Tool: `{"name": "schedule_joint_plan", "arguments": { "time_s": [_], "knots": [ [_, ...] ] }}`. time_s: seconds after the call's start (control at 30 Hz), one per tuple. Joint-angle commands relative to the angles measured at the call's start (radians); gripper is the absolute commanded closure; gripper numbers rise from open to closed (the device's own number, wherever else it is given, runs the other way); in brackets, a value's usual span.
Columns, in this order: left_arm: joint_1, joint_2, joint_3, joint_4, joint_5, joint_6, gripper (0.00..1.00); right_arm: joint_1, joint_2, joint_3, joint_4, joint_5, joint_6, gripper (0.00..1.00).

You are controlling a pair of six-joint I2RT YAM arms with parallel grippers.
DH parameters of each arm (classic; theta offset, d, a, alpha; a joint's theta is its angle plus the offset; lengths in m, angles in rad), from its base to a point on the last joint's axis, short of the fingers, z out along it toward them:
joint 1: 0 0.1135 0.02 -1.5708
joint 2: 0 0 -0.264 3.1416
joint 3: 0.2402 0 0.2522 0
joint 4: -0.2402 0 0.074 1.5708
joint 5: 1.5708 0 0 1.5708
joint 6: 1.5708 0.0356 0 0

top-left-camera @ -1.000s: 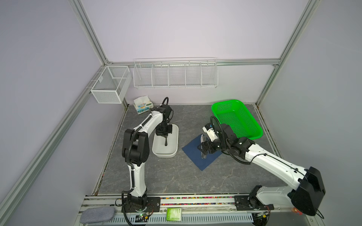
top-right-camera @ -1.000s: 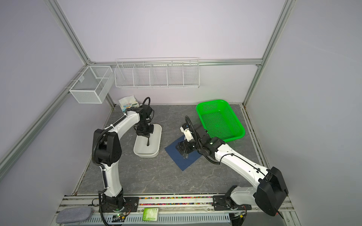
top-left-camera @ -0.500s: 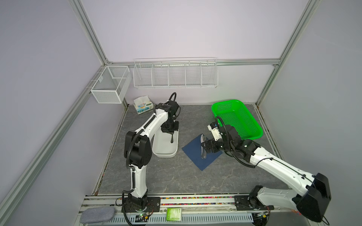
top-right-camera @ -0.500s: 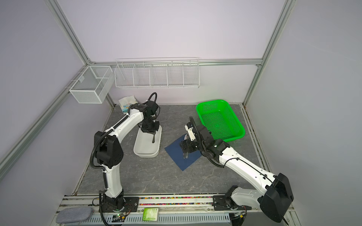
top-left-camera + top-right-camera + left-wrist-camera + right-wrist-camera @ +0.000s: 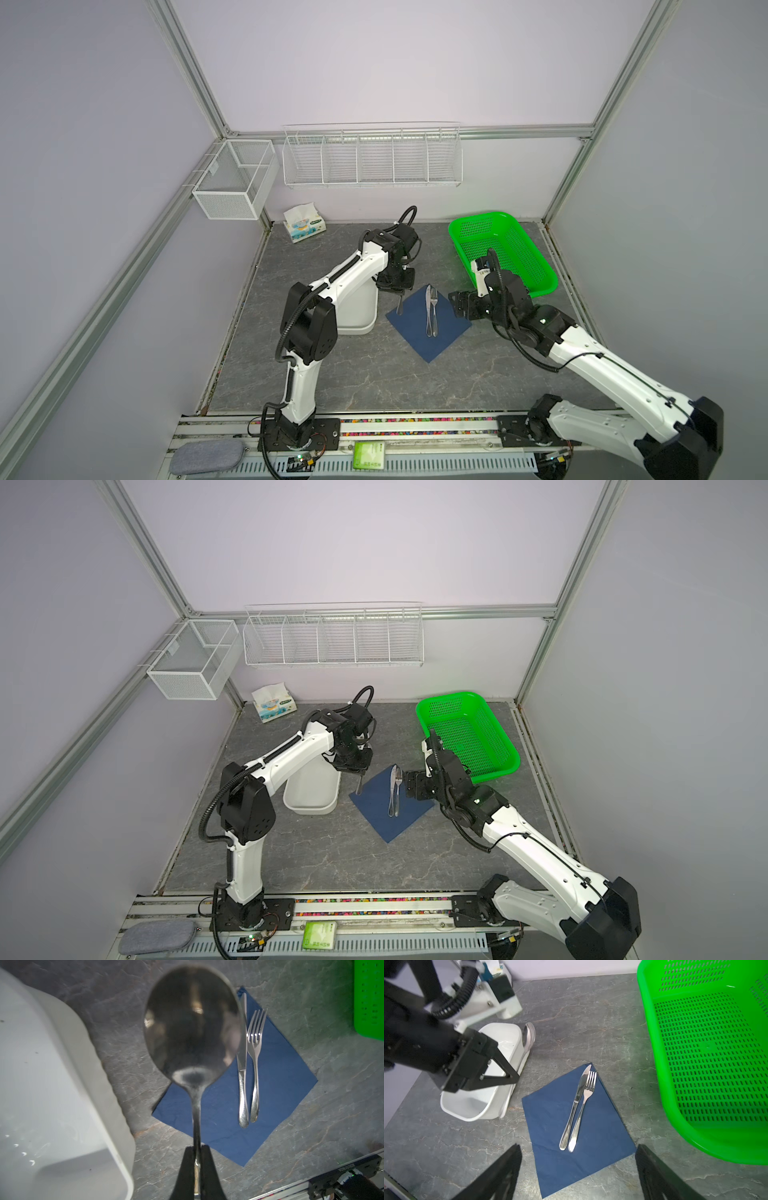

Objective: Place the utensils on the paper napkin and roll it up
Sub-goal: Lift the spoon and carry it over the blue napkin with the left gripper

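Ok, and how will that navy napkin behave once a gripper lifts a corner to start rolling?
Probably floppy: the paper napkin looks thin and lies flat with faint creases. Likely light enough to slide on the table, though the knife and fork resting on it may pin it. It could tear if pinched hard.

We are finding no wording that we can read outright. The tissue pack (image 5: 304, 222) is carrying a blue picture and a small green label, both too small to make out. The green card (image 5: 368, 455) on the front rail (image 5: 415, 432) is showing pale print, also illegible. In the left wrist view, a black bar (image 5: 346, 1169) is bearing small blurred white letters.
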Motion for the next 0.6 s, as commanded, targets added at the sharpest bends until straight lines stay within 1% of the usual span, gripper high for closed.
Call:
{"name": "schedule_joint_plan", "arguments": {
  "time_s": [0.0, 0.23, 0.47, 0.57],
  "knots": [
    [-0.038, 0.063, 0.009, 0.035, 0.032, -0.058, 0.96, -0.016, -0.03, -0.049, -0.014, 0.031, 0.044, 0.11],
    [-0.095, 0.138, 0.002, 0.103, 0.063, -0.116, 0.96, -0.031, -0.044, -0.062, -0.027, 0.028, 0.058, 0.11],
    [-0.106, 0.178, -0.007, 0.123, 0.073, -0.129, 0.96, -0.04, -0.051, -0.055, -0.045, 0.032, 0.057, 0.11],
    [-0.106, 0.186, -0.015, 0.131, 0.061, -0.134, 0.96, -0.042, -0.051, -0.054, -0.045, 0.028, 0.061, 0.11]
  ]
}}
